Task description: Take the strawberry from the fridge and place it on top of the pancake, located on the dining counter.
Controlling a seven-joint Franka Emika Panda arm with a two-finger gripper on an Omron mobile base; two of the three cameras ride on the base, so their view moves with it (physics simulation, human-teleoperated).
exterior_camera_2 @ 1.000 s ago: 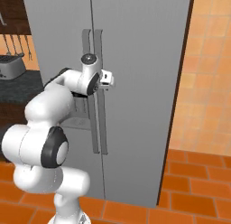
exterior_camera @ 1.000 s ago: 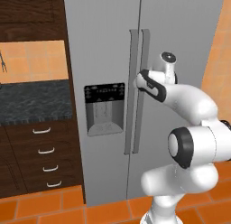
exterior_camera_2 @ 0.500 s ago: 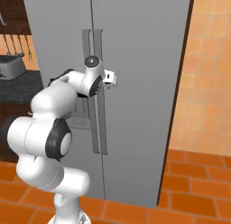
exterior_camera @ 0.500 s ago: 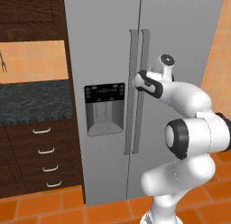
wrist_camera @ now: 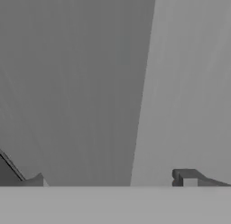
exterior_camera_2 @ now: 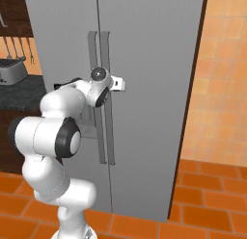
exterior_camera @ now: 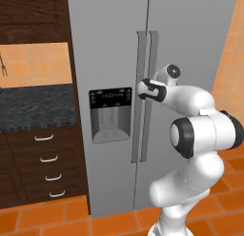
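The grey fridge (exterior_camera: 109, 49) (exterior_camera_2: 154, 64) stands with both doors shut, so the strawberry is hidden. My gripper (exterior_camera: 142, 89) is pressed up to the two long vertical handles (exterior_camera: 141, 135) at about mid height, just right of the water dispenser (exterior_camera: 110, 113). In the hand view the door face (wrist_camera: 81, 83) is very close, and a paler vertical band runs down its right half. My gripper (wrist_camera: 106, 180) is open, its fingertips (wrist_camera: 185, 177) standing wide apart on either side of that band's edge. The pancake and the dining counter are out of view.
A black-topped wall counter (exterior_camera: 33, 106) over dark wood drawers (exterior_camera: 43, 168) adjoins the fridge on the left, with a toaster (exterior_camera_2: 10, 72) on it. An orange tiled wall (exterior_camera_2: 222, 88) flanks the fridge on the right. The floor (exterior_camera: 57, 216) is orange tile.
The hand has slid a little closer onto the fridge handles, leftward in the left base view. The doors have not moved.
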